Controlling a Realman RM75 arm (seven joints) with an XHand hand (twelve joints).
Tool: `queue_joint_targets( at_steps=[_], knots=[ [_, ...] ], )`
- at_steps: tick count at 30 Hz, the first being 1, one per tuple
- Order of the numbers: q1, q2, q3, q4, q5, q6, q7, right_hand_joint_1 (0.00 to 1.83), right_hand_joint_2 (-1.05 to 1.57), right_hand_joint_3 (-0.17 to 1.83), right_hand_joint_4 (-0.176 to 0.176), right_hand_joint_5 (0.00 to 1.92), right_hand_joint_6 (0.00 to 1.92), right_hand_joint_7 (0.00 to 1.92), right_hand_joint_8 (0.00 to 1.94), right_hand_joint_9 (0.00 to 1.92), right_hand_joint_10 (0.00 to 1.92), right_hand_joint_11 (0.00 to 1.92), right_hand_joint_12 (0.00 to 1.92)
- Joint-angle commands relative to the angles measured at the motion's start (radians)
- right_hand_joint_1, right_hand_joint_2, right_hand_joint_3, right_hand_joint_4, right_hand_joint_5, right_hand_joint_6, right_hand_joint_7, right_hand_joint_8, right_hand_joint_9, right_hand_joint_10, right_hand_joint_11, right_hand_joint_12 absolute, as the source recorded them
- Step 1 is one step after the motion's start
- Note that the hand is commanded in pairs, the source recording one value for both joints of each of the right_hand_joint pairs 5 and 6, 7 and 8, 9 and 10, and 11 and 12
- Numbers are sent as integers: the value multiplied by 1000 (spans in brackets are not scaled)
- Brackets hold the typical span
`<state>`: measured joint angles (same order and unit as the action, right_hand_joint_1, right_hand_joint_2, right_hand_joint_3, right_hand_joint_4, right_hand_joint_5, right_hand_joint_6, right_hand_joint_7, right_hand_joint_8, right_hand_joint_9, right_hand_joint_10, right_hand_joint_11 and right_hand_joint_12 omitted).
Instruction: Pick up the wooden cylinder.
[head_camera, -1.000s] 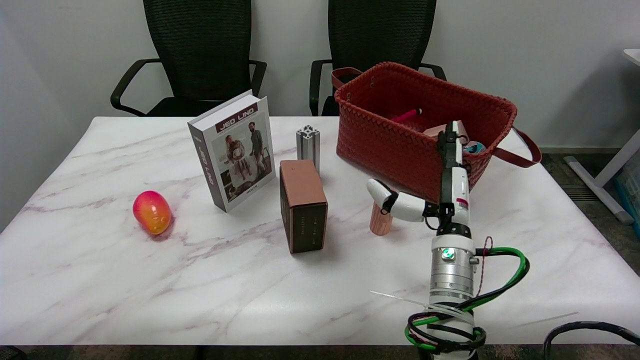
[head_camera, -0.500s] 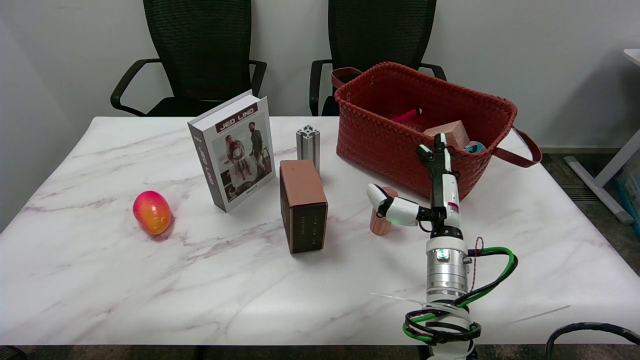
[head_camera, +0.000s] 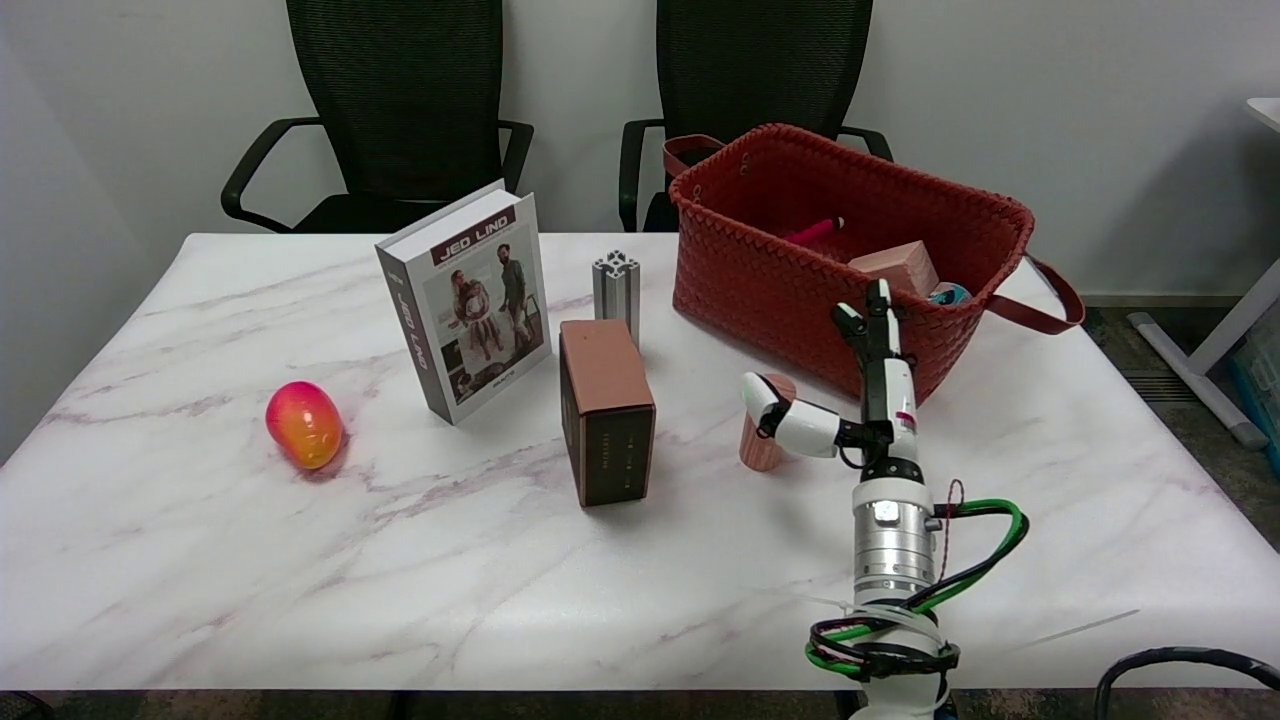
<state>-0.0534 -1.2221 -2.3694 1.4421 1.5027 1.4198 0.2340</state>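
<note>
The wooden cylinder (head_camera: 758, 438) stands upright on the marble table (head_camera: 300, 560), just in front of the red woven basket. My right hand (head_camera: 860, 400) is beside it on the right, seen edge-on. The thumb (head_camera: 780, 412) sticks out to the left across the cylinder's top, hiding part of it. The other fingers (head_camera: 878, 330) point straight away toward the basket. Nothing is held; the hand is open.
A red woven basket (head_camera: 790, 280) with several items stands right behind the cylinder. A brown box (head_camera: 605, 425), a small aluminium post (head_camera: 616, 290), a standing book (head_camera: 468, 300) and a red-orange egg-shaped toy (head_camera: 303, 424) lie to the left. Two black chairs stand behind the table.
My right arm has moved down and slightly left. The fingers have come off the basket rim, and the cylinder's top now shows behind the thumb. The cylinder has not moved.
</note>
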Motion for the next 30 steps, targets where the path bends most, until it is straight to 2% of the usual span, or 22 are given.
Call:
queue_joint_targets(
  at_steps=[1,22,30],
  knots=[
    [-2,-13,-2,-26,14,-19,46,1165,329,813,0,0,0,332,332,220,220,0,0],
    [-1,-41,-34,-60,22,-71,48,1159,290,863,0,0,0,286,286,106,106,0,0],
    [4,-48,-4,-125,18,-109,120,1153,278,882,0,0,0,277,277,138,138,0,0]
  ],
)
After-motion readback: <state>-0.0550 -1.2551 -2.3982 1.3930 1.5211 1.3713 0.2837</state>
